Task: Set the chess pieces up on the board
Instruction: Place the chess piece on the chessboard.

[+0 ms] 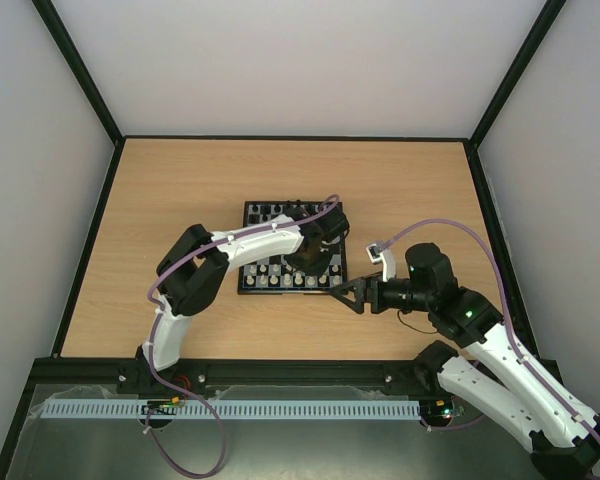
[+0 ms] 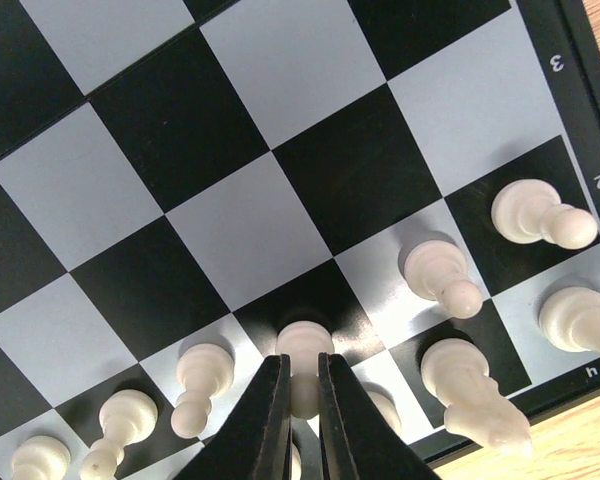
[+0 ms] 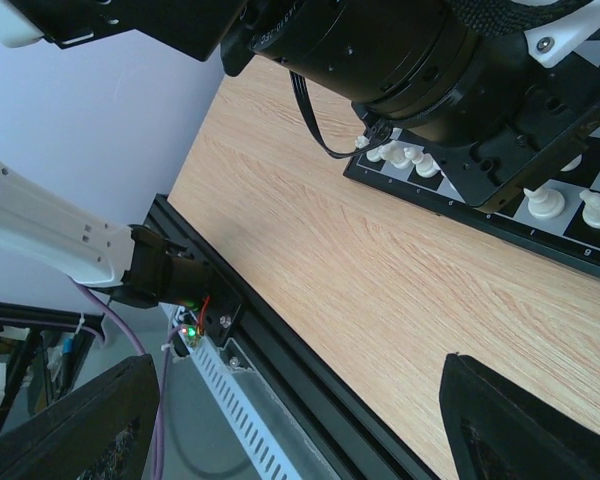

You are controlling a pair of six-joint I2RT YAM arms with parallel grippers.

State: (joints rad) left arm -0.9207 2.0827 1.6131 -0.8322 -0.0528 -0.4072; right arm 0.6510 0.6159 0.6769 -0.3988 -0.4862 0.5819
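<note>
The board (image 1: 341, 250) lies mid-table, black pieces along its far edge and white chess pieces (image 1: 280, 280) in its near rows. My left gripper (image 1: 310, 262) hangs over the near right part of the board. In the left wrist view the left gripper (image 2: 302, 400) is shut on the head of a white pawn (image 2: 302, 345), whose base is over a black square of the board (image 2: 230, 230). Other white pieces (image 2: 440, 278) stand around it. My right gripper (image 1: 345, 292) is open and empty beside the board's near right corner; in its wrist view (image 3: 300, 430) the fingers (image 3: 525, 425) are spread wide.
The left arm's wrist (image 3: 430, 60) hangs over the board (image 3: 500, 225) in the right wrist view. The black table rail (image 3: 280, 340) runs along the near edge. Bare wood table (image 1: 180, 200) surrounds the board, with grey walls around it.
</note>
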